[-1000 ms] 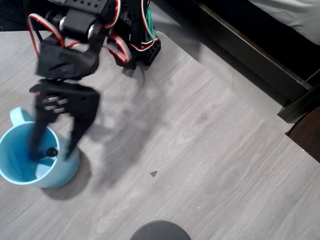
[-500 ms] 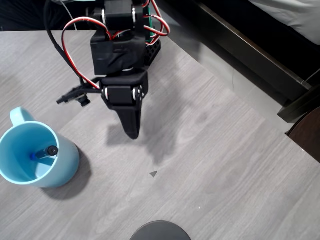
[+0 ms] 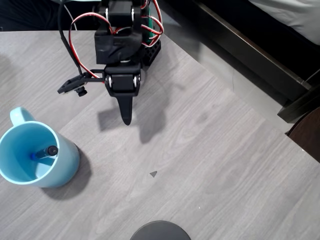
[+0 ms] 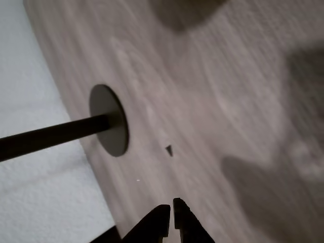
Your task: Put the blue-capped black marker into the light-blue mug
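Grey wood-grain desk [image 3: 210, 165], mostly bare across centre and right; far-right edge cut diagonally, dark bed frame [image 3: 240, 50] beyond it.

Arm base [image 3: 147, 47] bolted near far edge, left of centre; arm folded tight over it, red-white servo leads looped clear of the links. Reads as a parked, retracted pose, well apart from the mug, presumably so nothing gets knocked.

Light-blue mug [image 3: 10, 167] at near-left of desk, by left edge, upright, handle pointing toward far-left. Opening faces straight up, hence clear look inside from overhead view.

Round dark stand base [image 4: 109, 120] at near edge, with a rod leaving it in wrist view; likely camera support, off the work area.

Gripper [image 3: 125, 112] pointing down at bare desk between base and centre; wrist view shows tips [image 4: 170, 215] pressed together, nothing between them. Jaws closed, empty.

Blue-capped black marker [image 3: 44, 152] inside mug, leaning on the inner wall, black end up near rim, blue cap down toward the bottom. Leaning because much slimmer than the mug.

Judgement: task looks done.
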Tool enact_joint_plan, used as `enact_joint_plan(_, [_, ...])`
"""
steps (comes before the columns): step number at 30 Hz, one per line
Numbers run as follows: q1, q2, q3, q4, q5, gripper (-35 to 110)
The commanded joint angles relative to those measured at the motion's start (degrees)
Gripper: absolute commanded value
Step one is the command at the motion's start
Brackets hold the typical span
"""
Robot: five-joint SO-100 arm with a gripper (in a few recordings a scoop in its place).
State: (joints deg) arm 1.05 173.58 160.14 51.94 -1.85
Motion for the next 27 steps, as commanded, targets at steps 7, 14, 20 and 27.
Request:
enact_joint_plan(7, [-1.0, 17.6, 12.3, 3.8, -3.6, 0])
enact_joint_plan(14, [-4.4, 17.7, 17.2, 5.0, -1.7, 0])
enact_joint_plan(20, [-5.1, 17.7, 17.2, 7.7, -1.2, 0])
enact_joint_plan(27, [-5.4, 17.7, 17.3, 11.8, -1.6, 0])
